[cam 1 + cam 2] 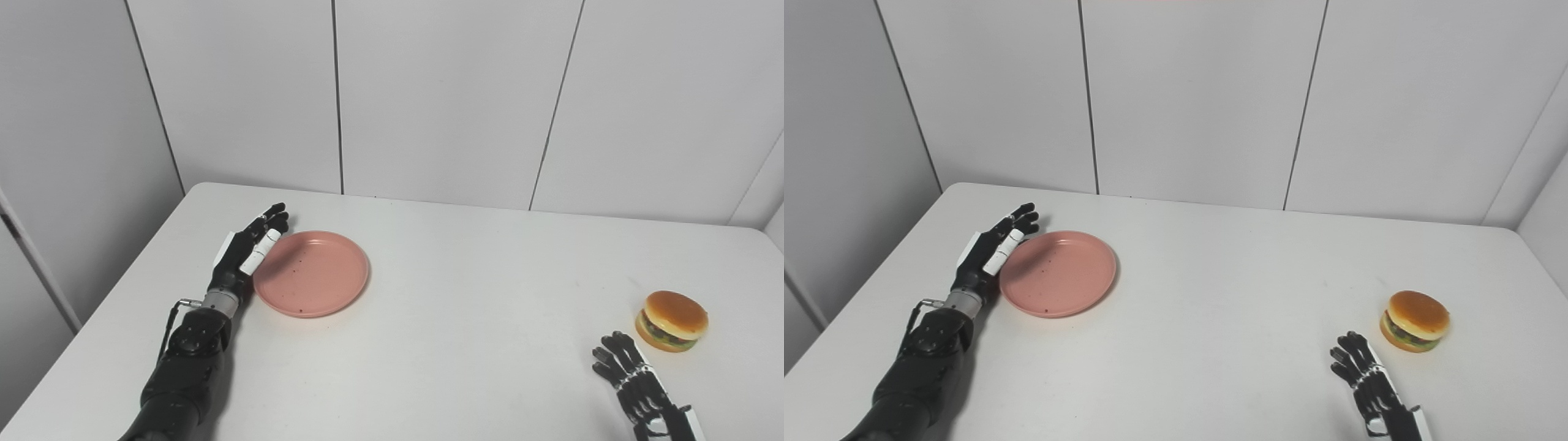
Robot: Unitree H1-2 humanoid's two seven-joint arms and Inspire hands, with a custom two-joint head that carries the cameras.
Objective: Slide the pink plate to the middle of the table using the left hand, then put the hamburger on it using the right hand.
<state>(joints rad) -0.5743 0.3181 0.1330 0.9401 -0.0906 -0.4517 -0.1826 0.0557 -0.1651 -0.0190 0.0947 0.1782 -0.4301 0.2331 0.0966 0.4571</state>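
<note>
A pink plate [312, 275] lies flat on the left part of the white table [465, 306], bare apart from a few dark specks. My left hand [248, 248] rests open along the plate's left rim, fingers stretched toward the back wall and touching or nearly touching the edge. A toy hamburger [672, 320] with a tan bun sits at the right side of the table. My right hand [637, 383] is open near the front right, fingers spread, a short way in front of and left of the hamburger, holding nothing.
White wall panels stand close behind the table's far edge [465, 205]. The table's left edge [116, 288] runs just beyond my left arm. Bare tabletop stretches between plate and hamburger.
</note>
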